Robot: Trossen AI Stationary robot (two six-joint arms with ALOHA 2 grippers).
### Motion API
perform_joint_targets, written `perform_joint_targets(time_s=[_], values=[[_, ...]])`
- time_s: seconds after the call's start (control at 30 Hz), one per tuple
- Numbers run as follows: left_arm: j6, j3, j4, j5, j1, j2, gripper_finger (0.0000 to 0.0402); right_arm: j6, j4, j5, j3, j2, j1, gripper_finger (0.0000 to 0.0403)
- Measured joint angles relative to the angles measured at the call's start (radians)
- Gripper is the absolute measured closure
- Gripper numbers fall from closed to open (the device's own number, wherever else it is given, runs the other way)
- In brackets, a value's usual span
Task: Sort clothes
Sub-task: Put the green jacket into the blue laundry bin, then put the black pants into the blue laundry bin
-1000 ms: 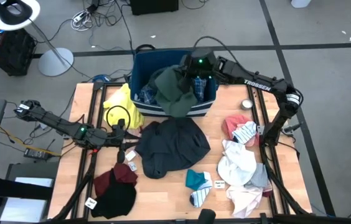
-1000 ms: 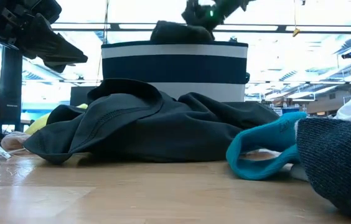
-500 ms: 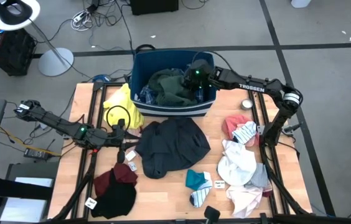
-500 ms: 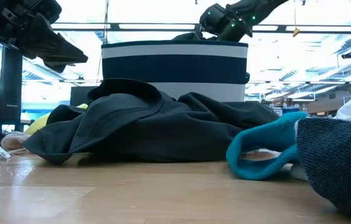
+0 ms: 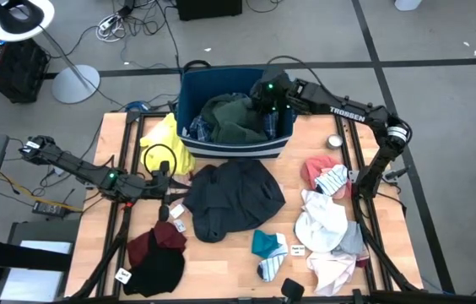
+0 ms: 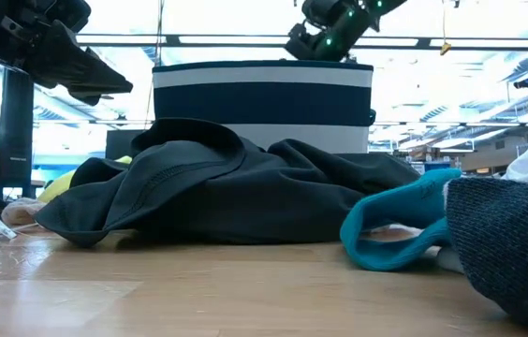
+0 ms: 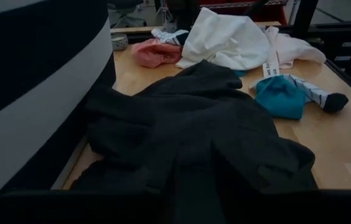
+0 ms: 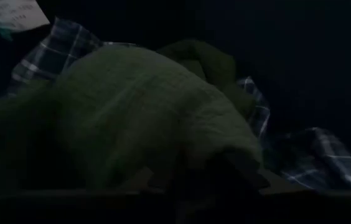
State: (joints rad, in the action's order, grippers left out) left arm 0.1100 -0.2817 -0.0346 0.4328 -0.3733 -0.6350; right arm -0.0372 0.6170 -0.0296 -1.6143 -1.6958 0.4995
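Observation:
The dark green garment lies bunched inside the navy bin, on top of blue plaid cloth; both also show in the right wrist view, the green garment and the plaid cloth. My right gripper hovers above the bin's right half, open and empty, its fingers hidden behind the rim in the low view. My left gripper waits at the left, beside the black garment spread on the table in front of the bin.
A yellow garment lies left of the bin. Maroon and black pieces lie near left. Teal and striped socks lie near centre. Pink, white and grey clothes lie at right.
The dark green garment hung from my right gripper, draped over the bin's near wall. My right gripper went down into the bin with it, then rose. The garment now lies wholly inside the bin, off the gripper.

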Motion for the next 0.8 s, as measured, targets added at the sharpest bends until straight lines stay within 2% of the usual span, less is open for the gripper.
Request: perform_joint_targets(time_s=[0.2, 0.3, 0.43, 0.6, 0.8], values=[[-0.001, 0.000, -0.029, 0.000, 0.000, 0.000, 0.0303, 0.000, 0.172, 0.004, -0.113, 0.004, 0.000, 0.0264], [-0.001, 0.000, -0.033, 0.000, 0.000, 0.000, 0.0303, -0.011, 0.191, 0.051, -0.121, 0.031, 0.000, 0.0252], [-0.002, 0.000, -0.072, 0.001, 0.000, 0.000, 0.0303, -0.018, 0.192, 0.119, -0.121, 0.093, 0.000, 0.0245], [-0.029, 0.000, -0.166, 0.054, 0.000, 0.000, 0.0303, -0.024, 0.246, 0.154, -0.121, 0.197, 0.000, 0.0246], [-0.002, 0.000, -0.184, 0.072, 0.000, 0.000, 0.0303, -0.013, 0.310, 0.164, -0.033, 0.368, -0.002, 0.0245]])
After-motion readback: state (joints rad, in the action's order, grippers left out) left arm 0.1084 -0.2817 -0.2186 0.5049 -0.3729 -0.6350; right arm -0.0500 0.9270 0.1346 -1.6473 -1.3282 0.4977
